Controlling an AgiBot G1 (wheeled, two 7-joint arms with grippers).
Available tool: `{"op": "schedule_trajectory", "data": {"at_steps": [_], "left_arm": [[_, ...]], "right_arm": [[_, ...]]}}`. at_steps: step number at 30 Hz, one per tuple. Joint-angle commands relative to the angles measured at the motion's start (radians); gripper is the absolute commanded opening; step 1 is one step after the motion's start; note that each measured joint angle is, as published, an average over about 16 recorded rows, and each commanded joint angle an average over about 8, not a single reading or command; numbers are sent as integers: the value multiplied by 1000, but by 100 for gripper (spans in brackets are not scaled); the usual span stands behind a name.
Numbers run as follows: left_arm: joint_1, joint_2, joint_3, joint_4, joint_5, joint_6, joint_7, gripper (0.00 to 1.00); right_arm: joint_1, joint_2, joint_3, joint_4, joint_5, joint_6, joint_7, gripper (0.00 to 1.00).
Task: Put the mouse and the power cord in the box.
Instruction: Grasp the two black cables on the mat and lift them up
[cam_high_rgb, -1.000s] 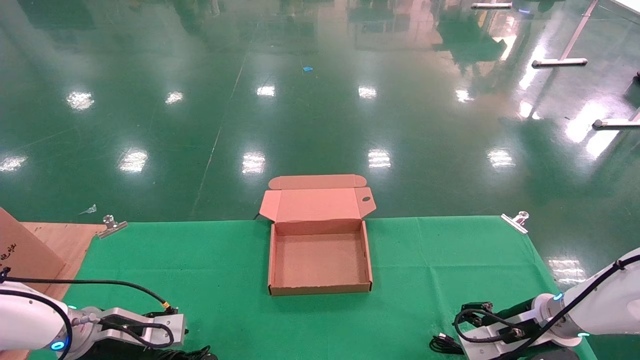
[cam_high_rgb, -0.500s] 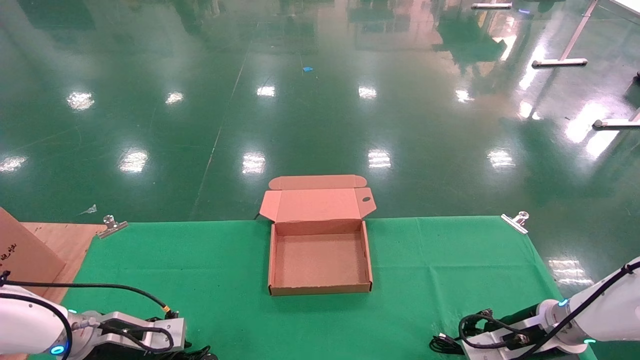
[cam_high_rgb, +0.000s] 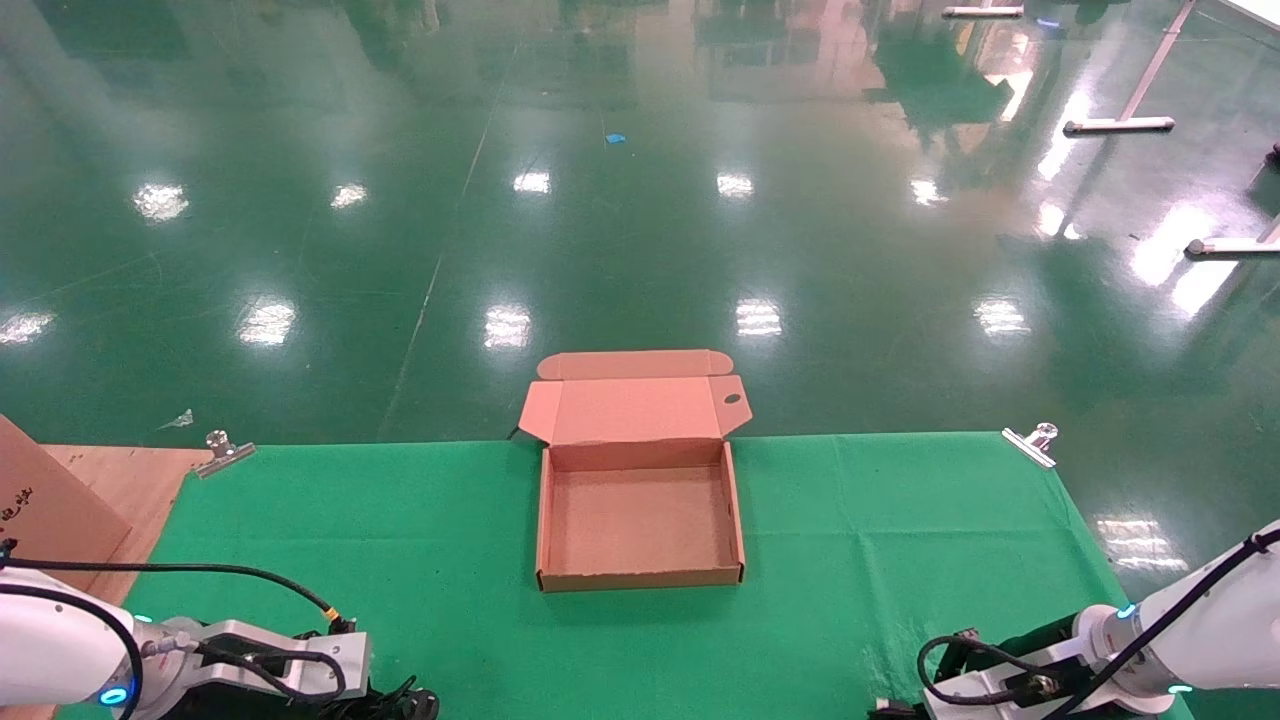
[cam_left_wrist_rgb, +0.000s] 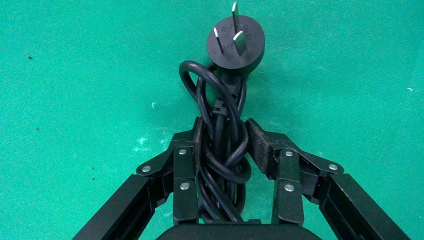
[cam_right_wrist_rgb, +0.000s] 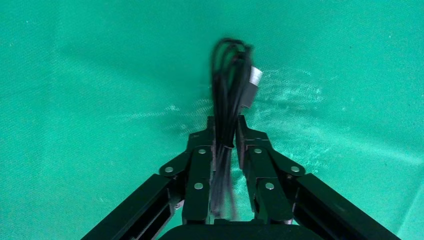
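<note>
Green cloth (cam_high_rgb: 400, 540), clips (cam_high_rgb: 222, 452), open box (cam_high_rgb: 640, 578)

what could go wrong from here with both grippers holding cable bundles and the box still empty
1. The left gripper pinches the coiled power cord mid-bundle; its plug sticks out free and could catch a wall of the box.
2. The right gripper clamps a thin cable bundle with a USB end; loose loops may slip or spill over the rim.
3. No mouse body is visible, so it may dangle on lifting.
</note>
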Motion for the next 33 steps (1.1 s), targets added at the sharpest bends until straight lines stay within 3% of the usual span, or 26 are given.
{"op": "schedule_trajectory", "data": {"at_steps": [1,11,19,25,33], "left_arm": [[0,-1,0,1,-1,2,2,0],[-120,-1,2,-37,0,187,34,0],[-272,55,-4,-73,-8,290,48,0],[-368,137,-17,-87,-23,227,53,0],[-429,237,-34,-100,-38,-10,69,0]], "right_arm": [[-2,-1,0,-2,-1,-2,-1,0],[115,41,48,32,68,-63,-25,0],[243,36,76,61,108,-84,-22,0],[337,-3,96,77,136,-101,-11,0],[440,-80,117,73,164,-72,10,0]]}}
